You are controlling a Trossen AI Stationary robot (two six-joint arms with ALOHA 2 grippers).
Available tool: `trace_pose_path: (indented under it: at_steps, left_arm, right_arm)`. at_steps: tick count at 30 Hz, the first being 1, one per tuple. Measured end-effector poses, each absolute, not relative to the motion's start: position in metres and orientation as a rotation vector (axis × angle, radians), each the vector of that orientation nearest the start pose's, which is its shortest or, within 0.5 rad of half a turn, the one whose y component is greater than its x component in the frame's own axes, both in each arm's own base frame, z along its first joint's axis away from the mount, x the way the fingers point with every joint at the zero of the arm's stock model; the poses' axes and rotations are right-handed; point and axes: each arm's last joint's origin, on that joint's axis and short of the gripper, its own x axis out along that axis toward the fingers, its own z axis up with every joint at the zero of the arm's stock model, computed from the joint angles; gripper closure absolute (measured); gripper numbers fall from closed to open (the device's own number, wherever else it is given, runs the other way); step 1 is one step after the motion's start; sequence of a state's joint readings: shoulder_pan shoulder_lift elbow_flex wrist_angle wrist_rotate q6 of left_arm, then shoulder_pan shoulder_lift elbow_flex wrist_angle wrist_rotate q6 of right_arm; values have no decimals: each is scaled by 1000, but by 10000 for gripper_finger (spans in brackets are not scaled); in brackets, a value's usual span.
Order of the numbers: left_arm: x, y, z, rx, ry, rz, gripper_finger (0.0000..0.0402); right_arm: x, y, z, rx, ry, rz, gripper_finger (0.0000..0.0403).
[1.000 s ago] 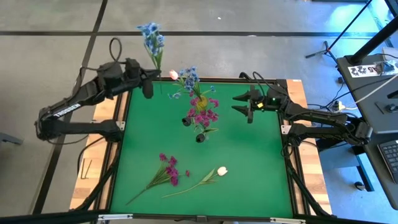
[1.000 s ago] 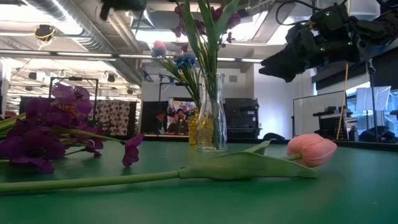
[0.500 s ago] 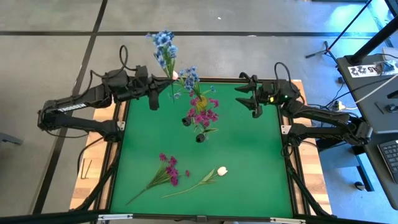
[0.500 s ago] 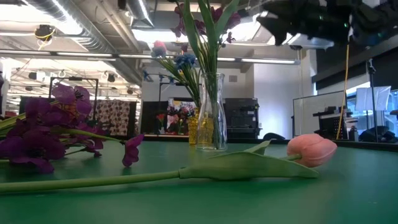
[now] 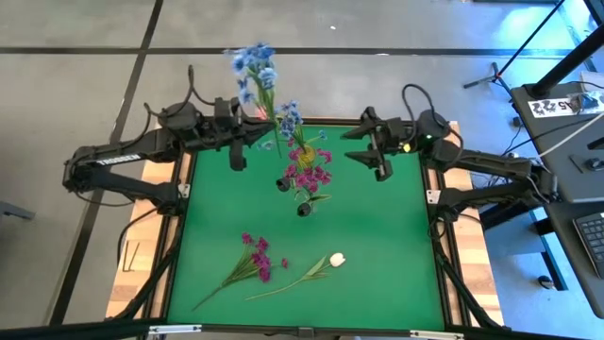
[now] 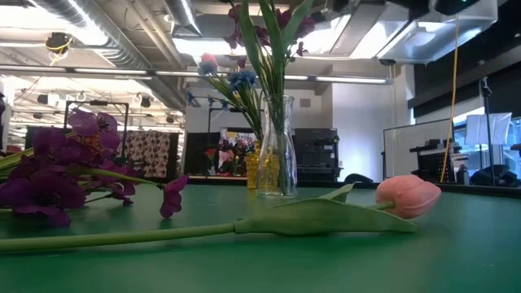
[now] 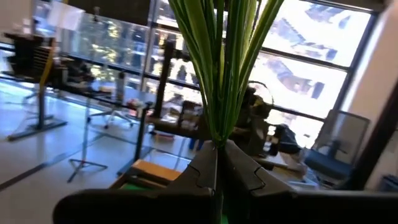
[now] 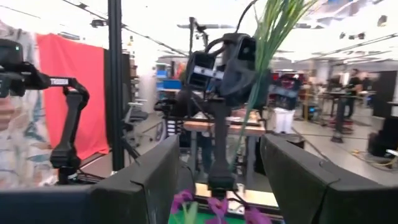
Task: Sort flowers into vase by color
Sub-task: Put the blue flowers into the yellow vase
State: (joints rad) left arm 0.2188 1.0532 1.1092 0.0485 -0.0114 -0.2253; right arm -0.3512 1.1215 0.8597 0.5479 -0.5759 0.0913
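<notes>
The left gripper's (image 7: 217, 163) fingers are pressed together on the stems of a blue flower spray (image 5: 255, 74), a bundle of thin, smooth green plastic stalks that rises straight from the pinch, its long axis nearly upright with the clustered blue heads fanned out above. In the high view that gripper (image 5: 236, 142) hangs over the table's far-left edge, just beside the vases and nearer to them than the other arm. The bouquet cluster (image 5: 300, 162) lies a little to its right: a tall clear glass vase (image 6: 278, 147) already carrying stems, with what seems to be a shorter yellow one (image 6: 255, 171) behind it. The right gripper (image 5: 376, 154) hovers on the cluster's other side, its fingers (image 8: 149, 180) spread wide and empty. Near the front edge lie a ruffled magenta spray (image 5: 253, 260) and a smooth, waxy pink tulip bud (image 6: 407, 196) on a long limp stem.
</notes>
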Motion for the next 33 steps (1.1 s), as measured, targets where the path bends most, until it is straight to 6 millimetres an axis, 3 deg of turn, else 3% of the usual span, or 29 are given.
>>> trace_pose_path:
  at_steps: [6,13,26,33]
  left_arm:
    - [247,51,433,-168,-71,180,401]
    - [269,54,430,-150,-11,180,401]
    - [276,46,430,-144,-25,124,401]
    - [278,46,428,-145,-20,124,401]
  right_arm:
    - [270,-73,370,-26,-229,259,178]
    - [302,-83,375,2,-183,274,178]
    - [326,-91,380,11,-184,268,178]
    - [345,-83,382,32,-176,306,178]
